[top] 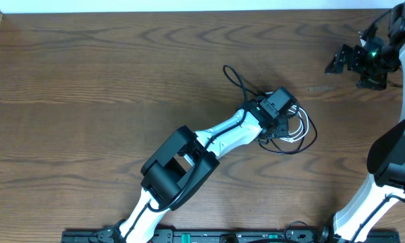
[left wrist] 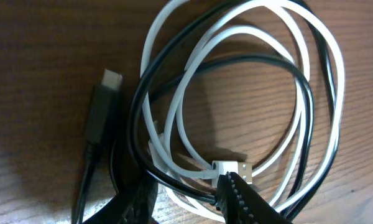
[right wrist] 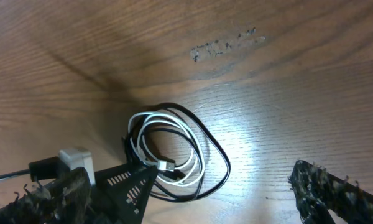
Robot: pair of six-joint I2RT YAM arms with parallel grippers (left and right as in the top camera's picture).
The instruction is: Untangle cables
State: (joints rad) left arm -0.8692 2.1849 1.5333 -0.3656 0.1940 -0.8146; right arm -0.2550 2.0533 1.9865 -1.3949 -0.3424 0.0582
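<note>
Straddling white cable [left wrist: 230, 167] and black cable [left wrist: 99, 115], left gripper [left wrist: 185, 185] part-open; right gripper [right wrist: 189, 177] wide, empty.

Cables [top: 302, 127] on table [top: 88, 81], beneath left gripper [left wrist: 186, 198]

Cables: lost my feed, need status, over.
Black cable and white cable interlooped. Left end effector part open, straddling them. Right end effector open, aside. Nothing obstructing.

Overhead, the left wrist housing [top: 278, 104] hides the left side of the cables [top: 300, 128]. The left fingers [left wrist: 242, 200] run off the wrist view's bottom edge, their grip unclear.
</note>
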